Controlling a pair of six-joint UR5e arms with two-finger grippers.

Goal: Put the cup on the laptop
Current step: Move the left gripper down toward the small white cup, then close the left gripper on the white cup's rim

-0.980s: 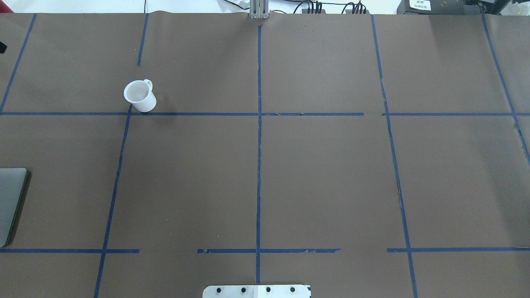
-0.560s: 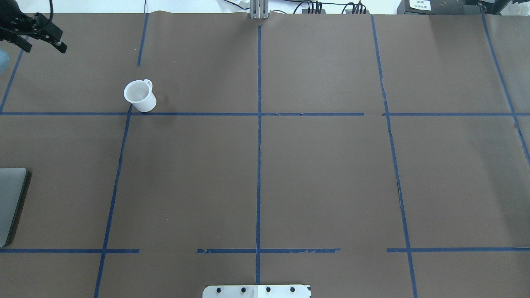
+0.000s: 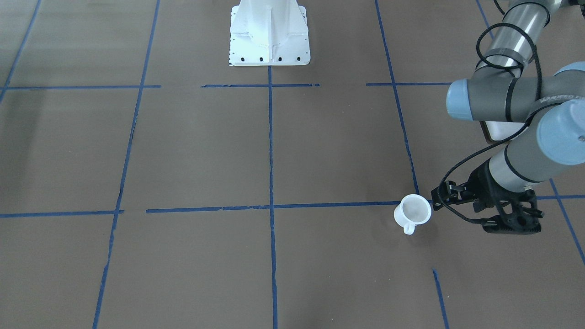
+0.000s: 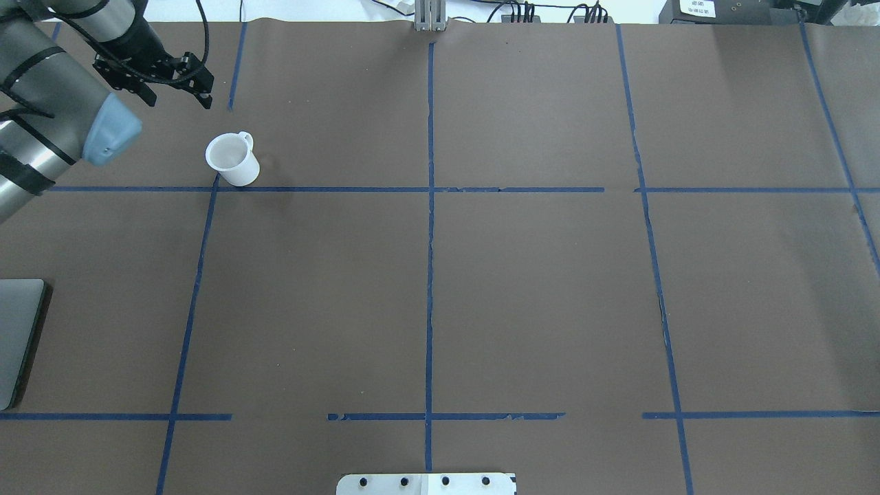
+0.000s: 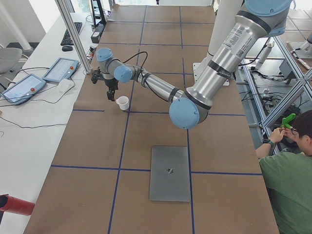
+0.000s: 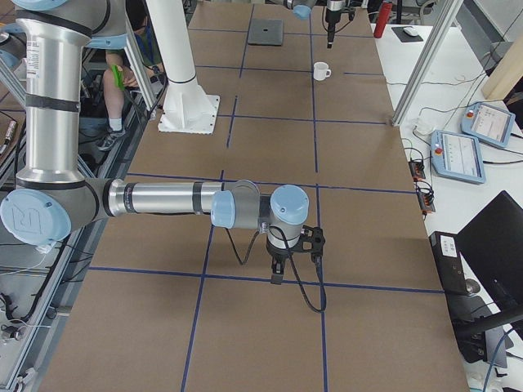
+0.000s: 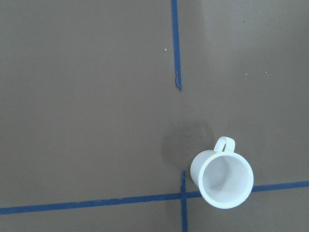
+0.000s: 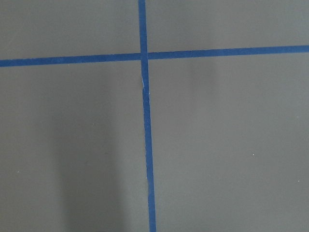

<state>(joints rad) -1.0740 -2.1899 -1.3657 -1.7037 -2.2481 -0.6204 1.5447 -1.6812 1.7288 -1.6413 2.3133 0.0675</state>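
The white cup [image 4: 231, 159] stands upright on the brown table at a crossing of blue tape lines, handle pointing away from the robot. It also shows in the front view [image 3: 413, 211], the left side view [image 5: 122, 102] and the left wrist view [image 7: 222, 179]. My left gripper [image 4: 177, 96] is open and empty, hovering just beyond and left of the cup; it also shows in the front view [image 3: 480, 212]. The silver laptop [image 5: 169, 173] lies closed and flat at the table's left end [image 4: 15, 338]. My right gripper [image 6: 278, 273] hangs low over bare table; it is open.
The white bolted pedestal [image 3: 269, 33] stands at the robot's side of the table. Blue tape lines grid the brown surface. A person [image 5: 287, 170] sits beside the table near the robot. Teach pendants [image 5: 58, 69] lie on the side bench.
My left arm has swept in from the far left corner and moved right, towards the cup. The cup and laptop have not moved.
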